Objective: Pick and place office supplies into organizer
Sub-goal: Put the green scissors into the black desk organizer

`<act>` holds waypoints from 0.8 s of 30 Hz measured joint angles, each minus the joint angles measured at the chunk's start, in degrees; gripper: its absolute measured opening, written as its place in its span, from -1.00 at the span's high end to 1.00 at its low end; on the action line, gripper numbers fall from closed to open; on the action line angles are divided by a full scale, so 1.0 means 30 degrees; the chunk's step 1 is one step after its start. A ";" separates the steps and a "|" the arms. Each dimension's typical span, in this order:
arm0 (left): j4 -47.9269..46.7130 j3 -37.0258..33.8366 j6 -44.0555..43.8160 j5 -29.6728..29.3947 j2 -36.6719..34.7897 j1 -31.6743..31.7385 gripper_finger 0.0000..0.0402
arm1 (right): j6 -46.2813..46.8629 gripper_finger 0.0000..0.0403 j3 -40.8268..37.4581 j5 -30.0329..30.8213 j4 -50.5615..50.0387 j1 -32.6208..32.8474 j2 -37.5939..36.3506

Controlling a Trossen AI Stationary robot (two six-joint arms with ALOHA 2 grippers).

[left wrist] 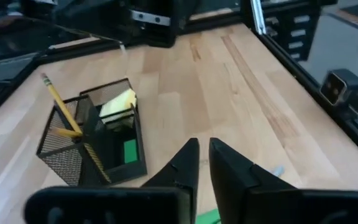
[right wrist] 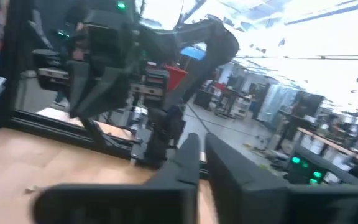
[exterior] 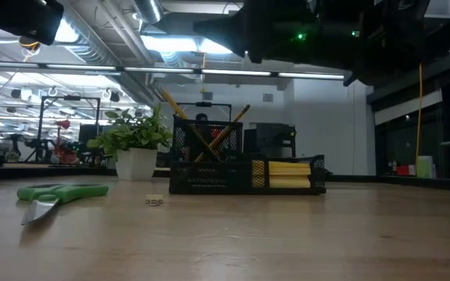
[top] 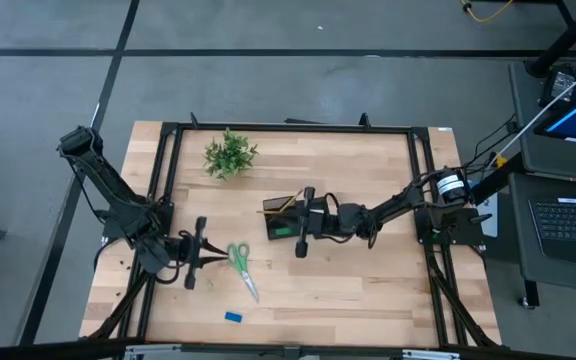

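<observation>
- High view: wooden table (top: 368, 290) with organizer (top: 281, 222) near the middle, just ahead of the right gripper (top: 304, 222), which hangs above it and partly covers it.
- Organizer already holds yellow pencils (exterior: 209, 129) upright in the mesh cup, a yellow sticky-note pad (exterior: 289, 173) and a small green block (left wrist: 130, 151) in the tray part.
- Left gripper (top: 196, 253) sits at the left-front of the table, well apart from the organizer. In the left wrist view the fingers (left wrist: 180, 167) are nearly together with a narrow gap, holding nothing.
- Green-handled scissors (top: 240, 266) lie flat just beside the left gripper, on the side toward the table's centre. Long axis runs from handles near the gripper's level down toward the front edge, blades pointing at the front edge, slightly angled.
- Left arm is clearly nearer the scissors; right arm would have to cross past the organizer.
- Judgement: next pick is likely the scissors by the left gripper. It needs to spread its fingers and turn across the long axis, handles end easiest.
- Small blue block (top: 233, 317) lies near the front edge, beyond the blade tips, also on the left arm's side.
- Right gripper in its wrist view: fingers (right wrist: 185, 163) close together with a slim gap, nothing between them.
</observation>
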 joint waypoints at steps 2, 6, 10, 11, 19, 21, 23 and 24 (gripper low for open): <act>-0.0190 0.0000 0.0320 0.0371 0.0048 -0.0004 0.93 | -0.0437 0.94 0.0000 0.0458 -0.0003 0.0099 -0.0004; -0.0199 0.0000 0.0443 0.0539 0.0067 0.0395 0.98 | -0.0591 0.95 0.0000 0.0527 -0.0021 0.0241 -0.0010; -0.0328 0.0000 0.0510 0.0539 0.0070 0.1296 0.98 | -0.0584 0.97 -0.0003 0.0520 -0.0497 0.0277 -0.0430; -0.0429 0.0000 0.0524 0.0537 0.0074 0.1579 0.98 | -0.0556 0.97 -0.0005 0.0598 -0.0552 0.0271 -0.0558; -0.0484 0.0000 -0.0433 0.0795 0.0539 0.4330 0.96 | -0.0610 0.96 0.0007 0.0658 -0.4348 0.0445 -0.3018; -0.0469 0.0007 -0.0481 0.0878 0.0980 0.4936 0.92 | -0.0633 0.96 0.0015 0.0658 -0.5608 0.0521 -0.3814; -0.0112 0.0007 -0.0690 0.0590 0.1491 0.5517 0.86 | -0.0532 0.95 0.0015 0.0745 -0.7126 0.0521 -0.4695; 0.0256 0.0008 -0.0856 0.0572 0.1785 0.5845 0.83 | -0.0499 0.95 0.0022 0.0754 -0.7777 0.0517 -0.5100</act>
